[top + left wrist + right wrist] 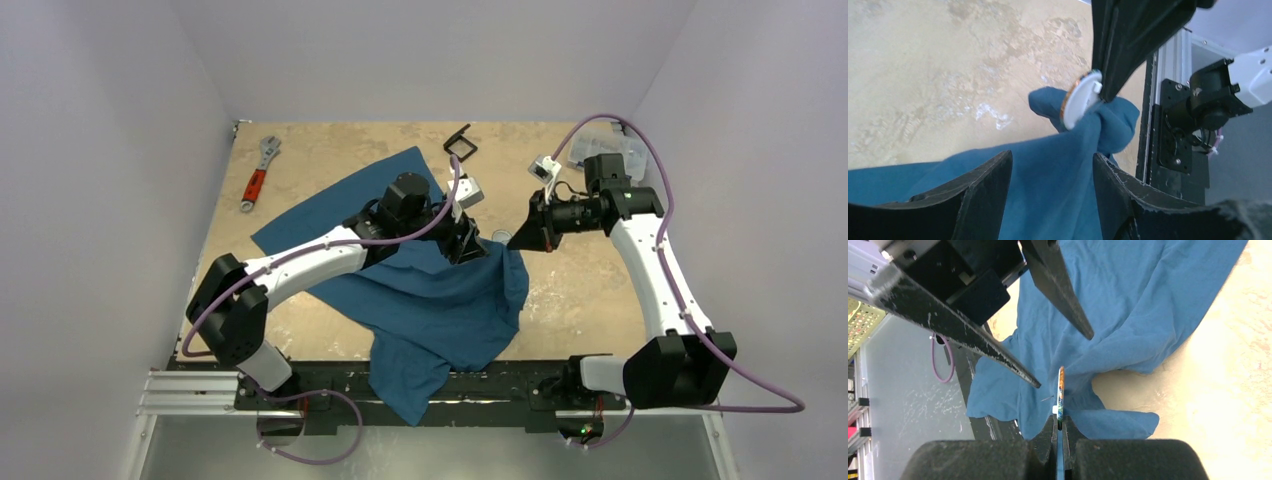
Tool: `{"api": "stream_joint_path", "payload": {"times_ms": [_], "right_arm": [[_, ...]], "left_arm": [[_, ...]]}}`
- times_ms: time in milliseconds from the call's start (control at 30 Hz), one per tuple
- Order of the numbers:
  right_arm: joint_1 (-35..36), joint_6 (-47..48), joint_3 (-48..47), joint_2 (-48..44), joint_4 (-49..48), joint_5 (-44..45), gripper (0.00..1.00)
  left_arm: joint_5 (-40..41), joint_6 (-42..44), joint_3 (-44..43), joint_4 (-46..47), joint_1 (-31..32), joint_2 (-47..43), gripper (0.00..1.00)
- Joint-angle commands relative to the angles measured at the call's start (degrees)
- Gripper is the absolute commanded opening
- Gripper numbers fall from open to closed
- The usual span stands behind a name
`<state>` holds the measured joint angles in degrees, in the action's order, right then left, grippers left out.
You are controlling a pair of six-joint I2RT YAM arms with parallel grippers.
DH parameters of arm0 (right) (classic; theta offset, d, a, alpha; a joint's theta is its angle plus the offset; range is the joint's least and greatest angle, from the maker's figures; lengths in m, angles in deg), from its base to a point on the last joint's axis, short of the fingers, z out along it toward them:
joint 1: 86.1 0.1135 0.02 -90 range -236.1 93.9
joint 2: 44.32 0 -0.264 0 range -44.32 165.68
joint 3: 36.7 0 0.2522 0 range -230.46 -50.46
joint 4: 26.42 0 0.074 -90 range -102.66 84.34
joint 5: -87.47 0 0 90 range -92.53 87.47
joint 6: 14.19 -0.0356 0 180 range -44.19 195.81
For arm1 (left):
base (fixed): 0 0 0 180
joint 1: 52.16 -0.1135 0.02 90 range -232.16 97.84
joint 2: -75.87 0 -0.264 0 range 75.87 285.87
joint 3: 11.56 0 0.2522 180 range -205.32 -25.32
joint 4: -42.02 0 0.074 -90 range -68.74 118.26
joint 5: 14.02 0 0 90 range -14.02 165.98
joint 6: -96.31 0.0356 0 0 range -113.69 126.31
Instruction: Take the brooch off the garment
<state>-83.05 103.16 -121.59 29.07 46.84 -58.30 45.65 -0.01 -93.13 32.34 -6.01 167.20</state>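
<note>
The garment [440,290], a dark teal T-shirt, lies crumpled across the table's middle and hangs over the front edge. The brooch [1080,100], a small pale disc with a coloured rim, shows edge-on in the right wrist view [1061,387]. My right gripper [1060,420] is shut on the brooch's edge, holding it just above the table. Cloth [1058,165] is drawn up in a peak against the disc's back. My left gripper [1052,155] stands open just beside that peak, its fingers [1083,325] apart and holding nothing. From above the two grippers [468,240] [515,240] nearly meet.
A red-handled wrench [258,175] lies at the back left. A small black square frame [460,143] sits at the back. A clear container [600,150] stands at the back right. The metal rail [330,385] runs along the front edge.
</note>
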Motion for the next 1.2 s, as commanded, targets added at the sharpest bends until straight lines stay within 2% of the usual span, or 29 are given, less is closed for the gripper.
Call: {"api": "stream_joint_path", "payload": {"times_ms": [0, 200, 367, 433, 567, 633, 767, 1167], "right_arm": [[0.3, -0.8, -0.8, 0.0, -1.6, -0.6, 0.0], [0.1, -1.0, -1.5, 1.1, -1.6, -0.2, 0.0], [0.2, -1.3, -1.4, 1.7, -2.4, 0.3, 0.0], [0.2, -1.9, -1.7, 1.9, -2.8, -0.6, 0.0], [0.1, -1.1, -2.2, 2.3, -1.5, -1.9, 0.0], [0.1, -1.0, -2.2, 2.4, -1.5, -1.6, 0.0], [0.1, -1.8, -2.0, 2.5, -3.2, 0.5, 0.0], [0.8, -0.3, 1.0, 1.8, -6.7, 8.6, 0.0]], "left_arm": [[-4.0, 2.5, 2.0, 4.2, 0.7, -1.9, 0.59], [-3.9, 3.5, 0.7, 4.1, 1.6, 0.5, 0.51], [-4.2, 3.1, -0.9, 4.1, 2.0, 1.5, 0.29], [-4.4, 2.9, -1.3, 3.8, 2.1, 1.7, 0.27], [-3.1, 2.9, -1.4, 3.7, 2.1, 2.4, 0.28], [-3.3, 2.6, -1.6, 3.7, 2.2, 2.7, 0.22], [-4.1, 1.9, -1.8, 3.9, 2.2, 2.6, 0.0], [-4.8, 0.0, -3.2, 4.1, 2.2, 1.0, 0.0]]}}
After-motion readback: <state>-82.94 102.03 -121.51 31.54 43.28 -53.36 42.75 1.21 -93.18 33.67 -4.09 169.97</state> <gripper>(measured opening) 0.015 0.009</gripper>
